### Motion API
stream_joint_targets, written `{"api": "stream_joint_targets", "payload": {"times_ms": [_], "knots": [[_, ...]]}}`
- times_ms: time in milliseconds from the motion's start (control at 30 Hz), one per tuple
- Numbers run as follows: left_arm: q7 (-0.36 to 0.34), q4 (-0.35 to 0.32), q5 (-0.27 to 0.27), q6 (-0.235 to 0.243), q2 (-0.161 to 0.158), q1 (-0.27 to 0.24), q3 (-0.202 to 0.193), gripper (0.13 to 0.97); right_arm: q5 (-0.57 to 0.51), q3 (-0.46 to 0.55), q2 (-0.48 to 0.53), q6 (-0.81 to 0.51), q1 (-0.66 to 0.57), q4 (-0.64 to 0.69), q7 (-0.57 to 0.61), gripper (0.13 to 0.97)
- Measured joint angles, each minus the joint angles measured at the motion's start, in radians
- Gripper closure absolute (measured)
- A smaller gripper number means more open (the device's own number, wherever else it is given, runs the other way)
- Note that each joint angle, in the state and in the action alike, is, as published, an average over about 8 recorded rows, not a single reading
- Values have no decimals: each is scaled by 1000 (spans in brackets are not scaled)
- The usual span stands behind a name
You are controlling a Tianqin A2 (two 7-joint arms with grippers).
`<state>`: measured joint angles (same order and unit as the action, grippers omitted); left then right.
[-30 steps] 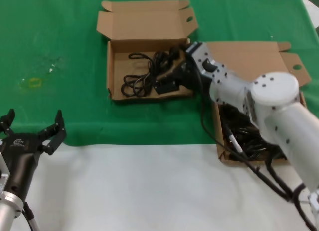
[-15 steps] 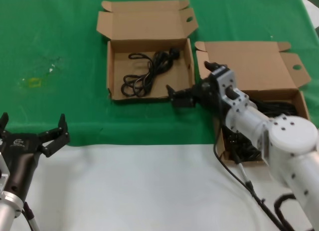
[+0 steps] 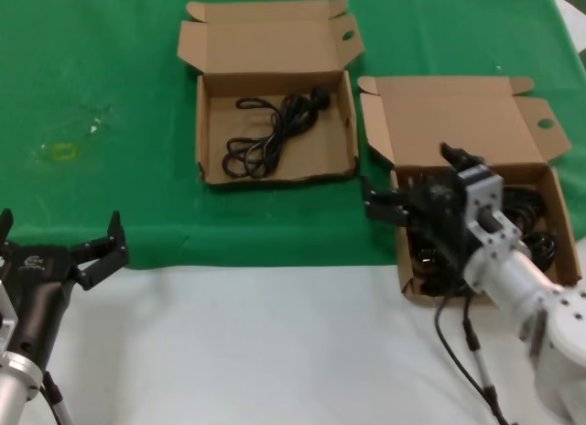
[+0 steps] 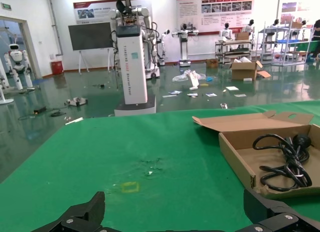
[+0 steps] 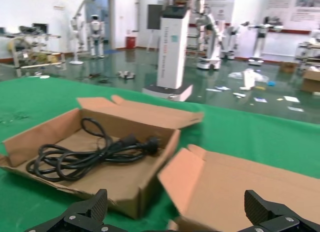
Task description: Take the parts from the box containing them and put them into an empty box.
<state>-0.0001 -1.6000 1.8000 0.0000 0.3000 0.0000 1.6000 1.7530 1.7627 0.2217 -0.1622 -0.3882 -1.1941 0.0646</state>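
Observation:
The short-flap box (image 3: pixel 203 123) lies at the back centre and holds one bundle of black cord (image 3: pixel 275 132). It also shows in the right wrist view (image 5: pixel 145 177) with that cord (image 5: pixel 90 154), and in the left wrist view (image 4: pixel 240 159) with the cord (image 4: pixel 287 162). The tall-flap box (image 3: pixel 458 123) lies to its right, with several black cords (image 3: pixel 531 214) in its tray. My right gripper (image 3: pixel 412 179) is open and empty, over the left wall of the tall-flap box; in its own view (image 5: pixel 176 204) the lid flap (image 5: pixel 250 182) is just ahead. My left gripper (image 3: pixel 59 228) is open and parked at the near left (image 4: pixel 175 207).
A green cloth (image 3: pixel 110 196) covers the far part of the table; bare white tabletop (image 3: pixel 256 343) lies in front. A small yellow mark (image 3: pixel 62 151) is on the cloth at the left. The right arm's cable hangs over the near right of the table.
My right gripper has drawn back from over the short-flap box to the tall-flap box, empty. One cord bundle stays in the short-flap box. The left arm has hardly moved.

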Motion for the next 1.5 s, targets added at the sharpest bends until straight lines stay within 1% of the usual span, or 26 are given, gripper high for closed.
{"api": "stream_joint_targets", "payload": {"times_ms": [433,600,1500], "knots": [[0,0,0,0,0,0,0,132,31,-108,52,107,258,-269,-43,129],[0,0,0,0,0,0,0,132,39,-136,65,135,324,-339,-54,129],[0,0,0,0,0,0,0,132,41,-142,68,141,338,-354,-56,129]]}}
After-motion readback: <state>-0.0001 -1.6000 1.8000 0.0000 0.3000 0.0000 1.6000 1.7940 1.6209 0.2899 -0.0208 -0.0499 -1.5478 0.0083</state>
